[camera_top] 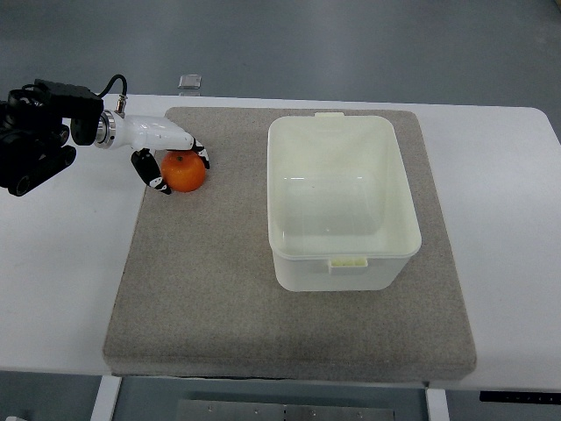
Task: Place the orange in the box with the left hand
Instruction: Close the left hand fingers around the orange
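The left hand (166, 153) reaches in from nine o'clock and sits over the orange (184, 172). Its fingers (159, 184) curl around the orange on both sides, gripping it. The orange is at the ten o'clock part of the gray mat (219, 289), and I cannot tell if it is touching the mat or lifted a little. The white box (344, 254) stands open on the mat toward three o'clock from the orange, well apart from it. The mat lies on the white surface (61, 289). A small gray thing (190, 82) sits on the far edge near twelve o'clock.
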